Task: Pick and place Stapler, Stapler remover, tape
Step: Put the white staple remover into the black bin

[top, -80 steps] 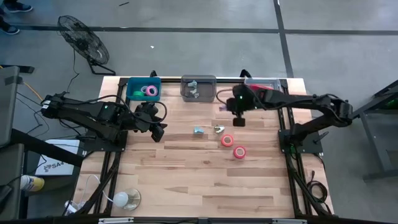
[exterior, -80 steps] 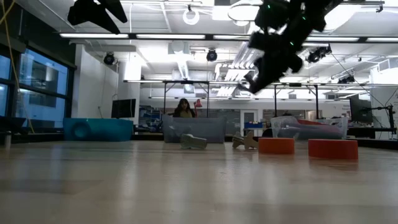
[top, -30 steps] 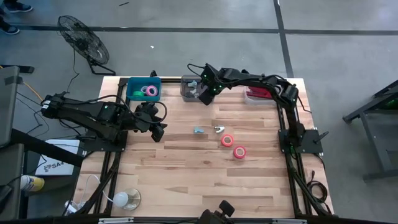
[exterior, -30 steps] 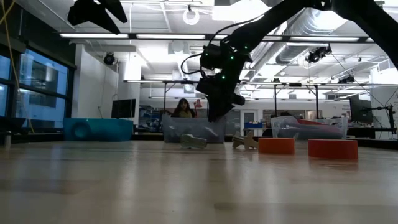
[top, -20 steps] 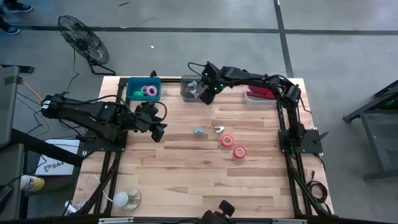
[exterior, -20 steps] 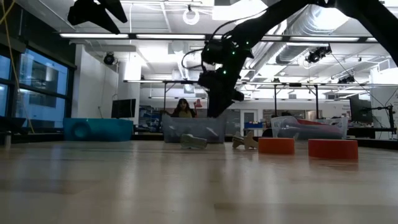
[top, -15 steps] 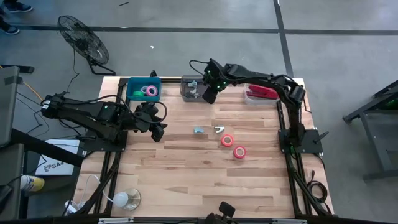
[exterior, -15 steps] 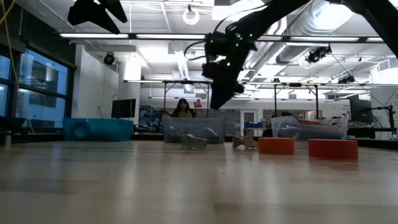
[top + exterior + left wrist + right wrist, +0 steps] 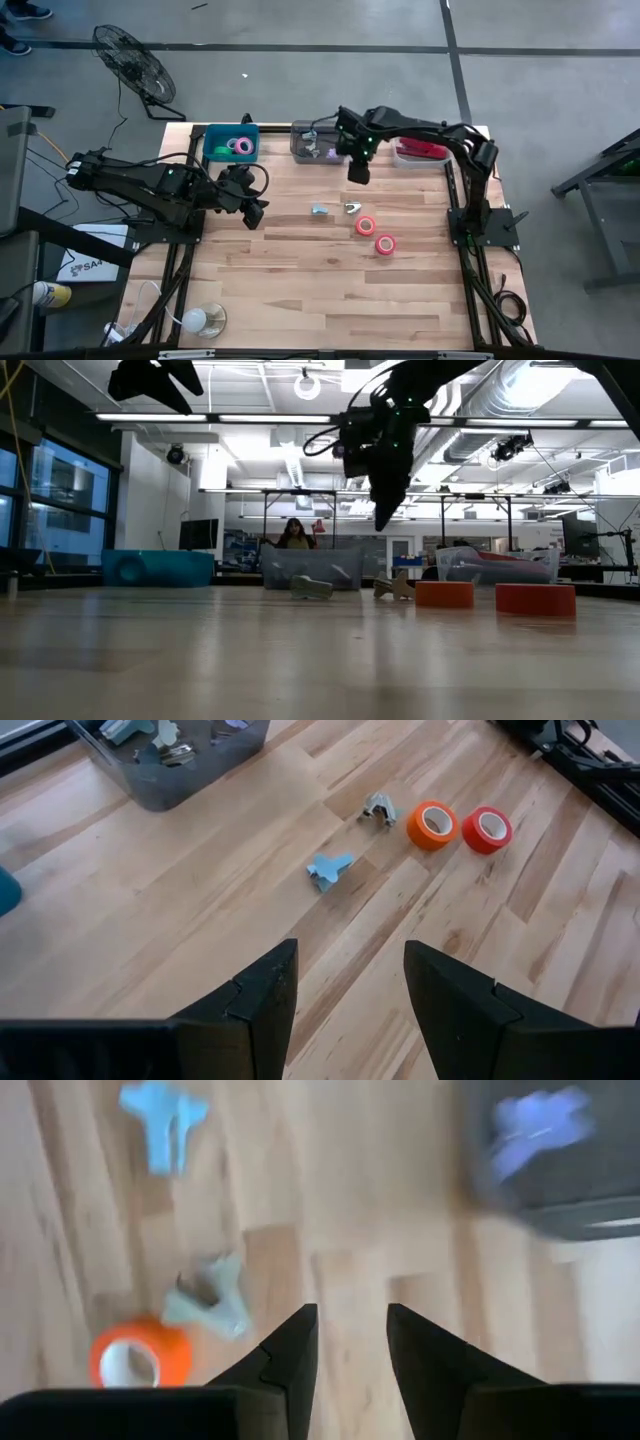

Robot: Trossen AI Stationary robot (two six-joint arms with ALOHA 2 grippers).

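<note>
Wooden table (image 9: 300, 290): the right tool (image 9: 358, 174) hangs empty, fingers parted, beside the grey bin (image 9: 308, 152). Nearest it lies the grey staple remover (image 9: 351, 208), just toward the table's middle from that bin.

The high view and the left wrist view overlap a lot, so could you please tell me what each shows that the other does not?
Only the high view shows the stapler in its clear bin, the fan, and the right gripper above the table.

Only the left wrist view shows the left gripper open and empty.

Both show the grey bin, blue remover, grey remover, and two tape rolls.
</note>
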